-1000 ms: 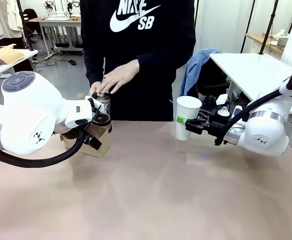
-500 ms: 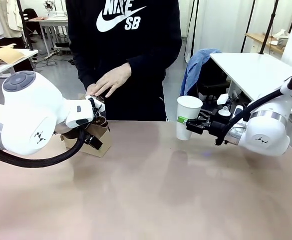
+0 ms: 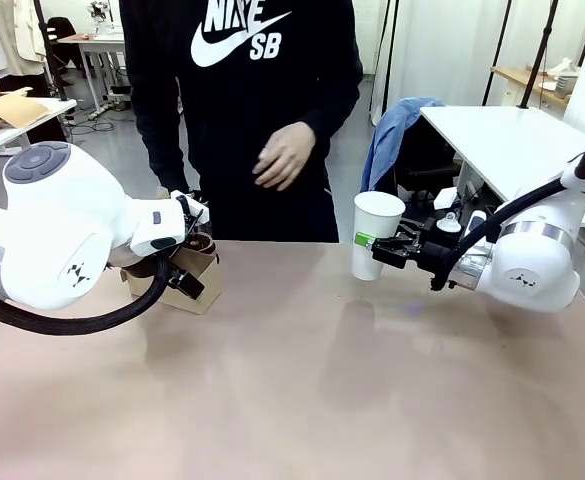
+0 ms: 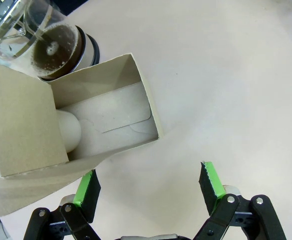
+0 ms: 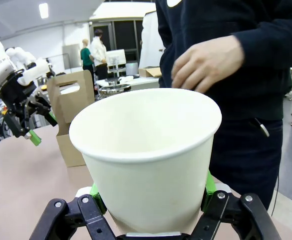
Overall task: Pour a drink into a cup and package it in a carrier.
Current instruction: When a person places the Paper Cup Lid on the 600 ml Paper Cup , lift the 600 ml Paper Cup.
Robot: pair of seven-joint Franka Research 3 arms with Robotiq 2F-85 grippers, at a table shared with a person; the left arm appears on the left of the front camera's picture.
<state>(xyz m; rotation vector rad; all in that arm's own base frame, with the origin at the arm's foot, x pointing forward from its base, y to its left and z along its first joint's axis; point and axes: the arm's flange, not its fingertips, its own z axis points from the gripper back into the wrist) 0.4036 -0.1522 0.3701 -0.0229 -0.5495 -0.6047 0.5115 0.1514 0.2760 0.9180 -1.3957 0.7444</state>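
Looking across the table (image 3: 312,390) from the front camera, I see my right gripper (image 3: 370,243) closed on the lower half of the white paper cup (image 3: 378,217). It holds the cup upright near the far edge, right of the middle; I cannot tell whether the base rests on the tabletop. On the right wrist feed the green pads press both sides of the cup, whose mouth is open and whose inside shows plain white. My left gripper (image 4: 148,185) has its jaws spread wide with nothing between them, over bare table just beside the brown cardboard carrier (image 4: 106,120). One pad sits at the edge of a cardboard flap, and I cannot tell if it touches. The carrier stands at the far left of the table with its handle tab up. The glass jug (image 4: 56,45) is just beside its corner, with the dark brown drink (image 4: 53,52) visible low inside. Something white and rounded (image 4: 68,132) lies in one compartment, but I cannot make out what it is. The person's hand (image 3: 285,157) hangs in the air between jug and cup, touching neither.
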